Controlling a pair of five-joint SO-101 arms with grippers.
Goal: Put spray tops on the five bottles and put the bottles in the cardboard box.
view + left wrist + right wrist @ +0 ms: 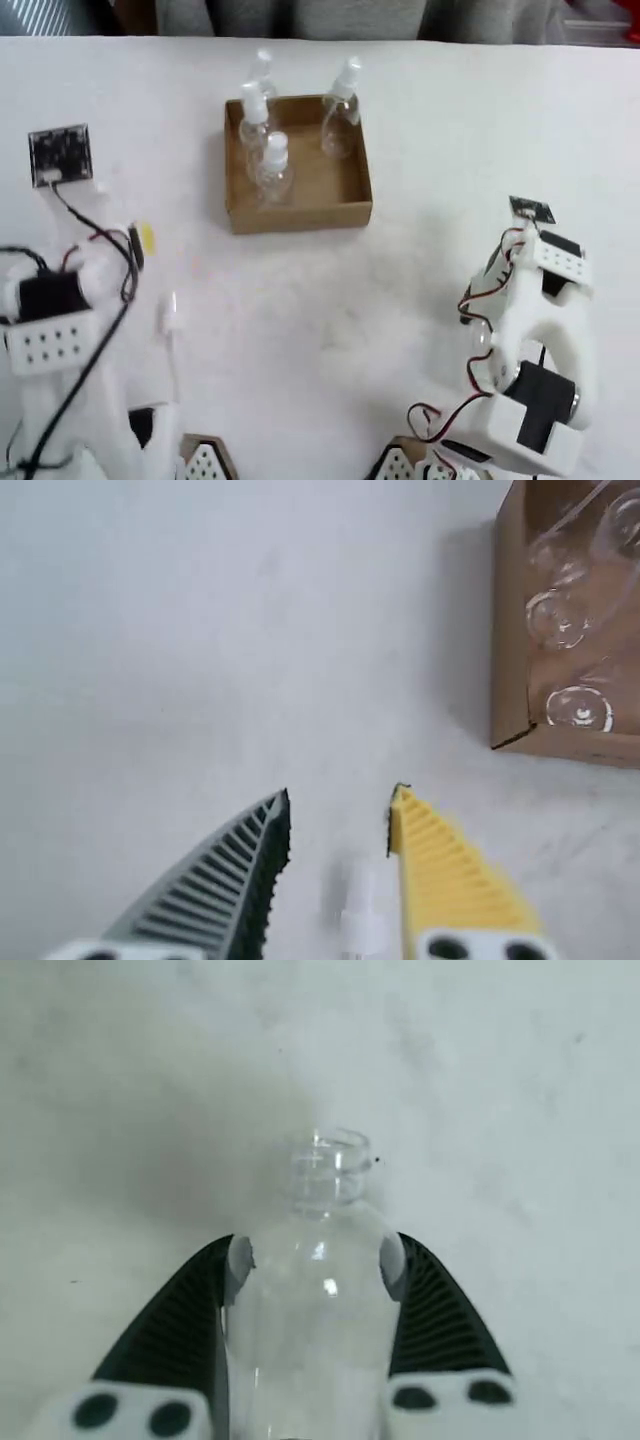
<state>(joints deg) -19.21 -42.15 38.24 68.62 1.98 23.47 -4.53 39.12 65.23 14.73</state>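
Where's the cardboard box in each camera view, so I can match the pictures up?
High view: the cardboard box sits at top centre, with bottles standing inside.
Left wrist view: the cardboard box lies ahead of the open left tool, off to its yellow finger's side, bottles inside.
Right wrist view: the right tool grips an uncapped bottle.
Shared landmark: the white table.
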